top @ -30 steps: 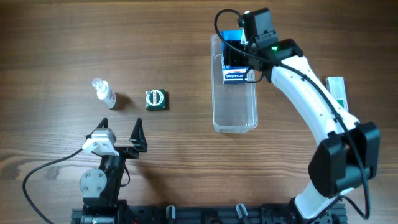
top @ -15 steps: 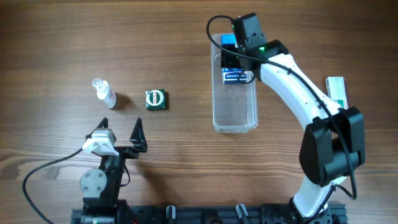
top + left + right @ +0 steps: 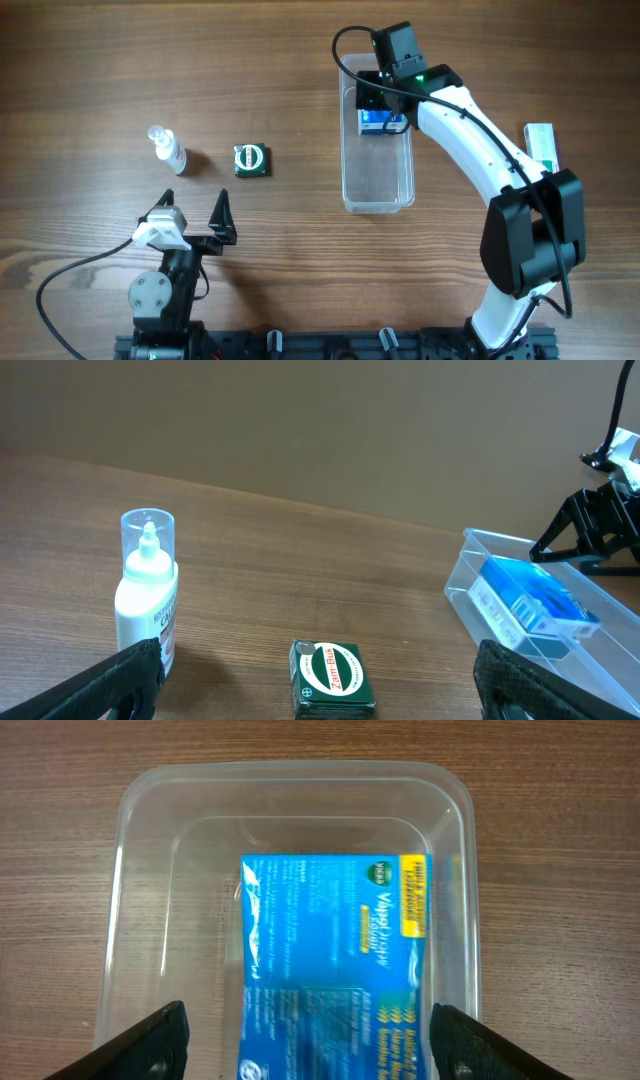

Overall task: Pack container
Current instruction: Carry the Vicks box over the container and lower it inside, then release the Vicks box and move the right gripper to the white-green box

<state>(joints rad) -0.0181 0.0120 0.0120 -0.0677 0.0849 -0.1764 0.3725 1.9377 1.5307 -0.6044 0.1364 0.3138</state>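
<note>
The container (image 3: 378, 178) is a long clear plastic bin at centre right. A blue box (image 3: 383, 121) lies flat in its far end. My right gripper (image 3: 386, 103) hovers over that box, open, its fingers apart on either side of it in the right wrist view (image 3: 310, 1040). There the blue box (image 3: 335, 970) takes up only the middle of the bin's (image 3: 300, 775) end. My left gripper (image 3: 195, 200) is open and empty near the front left. In the left wrist view (image 3: 320, 695) the bin (image 3: 470, 575) and blue box (image 3: 530, 600) show at the right.
A small green Zam-Buk box (image 3: 250, 160) (image 3: 332, 678) lies just ahead of the left gripper. A small white bottle with a clear cap stands to its left. A white and green box (image 3: 541, 145) lies right of the right arm.
My right arm has swung a little left over the bin's far end. The blue box has settled flat there, with the fingers now apart from it. The left arm has not moved.
</note>
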